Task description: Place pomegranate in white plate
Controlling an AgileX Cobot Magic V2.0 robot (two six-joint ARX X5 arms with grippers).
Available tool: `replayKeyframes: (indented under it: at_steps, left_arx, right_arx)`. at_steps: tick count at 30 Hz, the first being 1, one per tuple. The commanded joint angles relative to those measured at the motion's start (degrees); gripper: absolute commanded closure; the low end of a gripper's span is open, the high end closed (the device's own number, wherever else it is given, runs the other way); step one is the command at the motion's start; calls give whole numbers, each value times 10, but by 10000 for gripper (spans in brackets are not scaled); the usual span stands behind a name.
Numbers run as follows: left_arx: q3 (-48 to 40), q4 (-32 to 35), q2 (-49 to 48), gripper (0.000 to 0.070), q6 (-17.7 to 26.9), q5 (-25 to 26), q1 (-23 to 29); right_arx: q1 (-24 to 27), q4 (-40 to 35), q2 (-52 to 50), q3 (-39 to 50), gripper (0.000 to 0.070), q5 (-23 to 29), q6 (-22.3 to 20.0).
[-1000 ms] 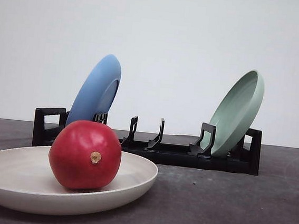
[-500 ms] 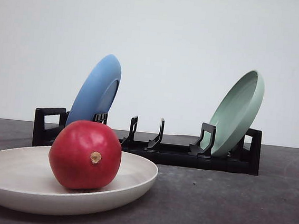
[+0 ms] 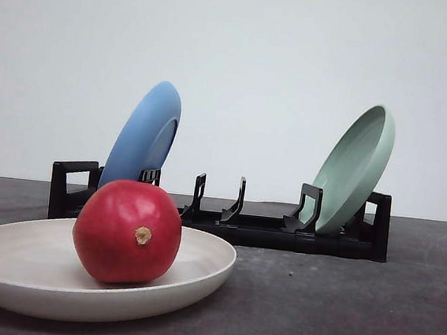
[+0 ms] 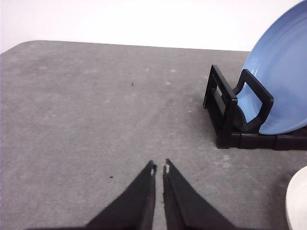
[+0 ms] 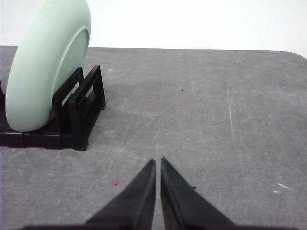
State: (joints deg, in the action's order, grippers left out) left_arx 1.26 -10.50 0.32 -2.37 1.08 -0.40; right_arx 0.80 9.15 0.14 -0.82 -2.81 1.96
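One pomegranate [image 3: 127,232]; three plates: white plate [image 3: 32,268], blue plate [image 3: 143,134], green plate [image 3: 356,168]; one black rack [image 3: 281,230], seemingly.

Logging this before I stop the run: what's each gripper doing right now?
Left gripper: jaws closed, holding nothing.
Right gripper: jaws closed, holding nothing.

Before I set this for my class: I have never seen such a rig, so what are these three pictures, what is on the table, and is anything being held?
It is a robot with two arms. The front picture looks forward over the grey table: a pomegranate sits in a white plate; behind, a black rack holds a blue plate and a green plate tilted on edge. The other two pictures come from cameras on the wrists. The left gripper and right gripper are both shut, holding nothing, above bare table.
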Motion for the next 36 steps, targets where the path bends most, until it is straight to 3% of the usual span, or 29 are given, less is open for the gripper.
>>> replayKeyframes:
  at_steps: [1,36]
  left_arx:
    - [-6,-2,-1,694,6,0,0]
    - [-6,-2,-1,694,6,0,0]
  right_arx:
    - [0,-5,1,2,689,0,6]
    - [0,-5,1,2,689,0,6]
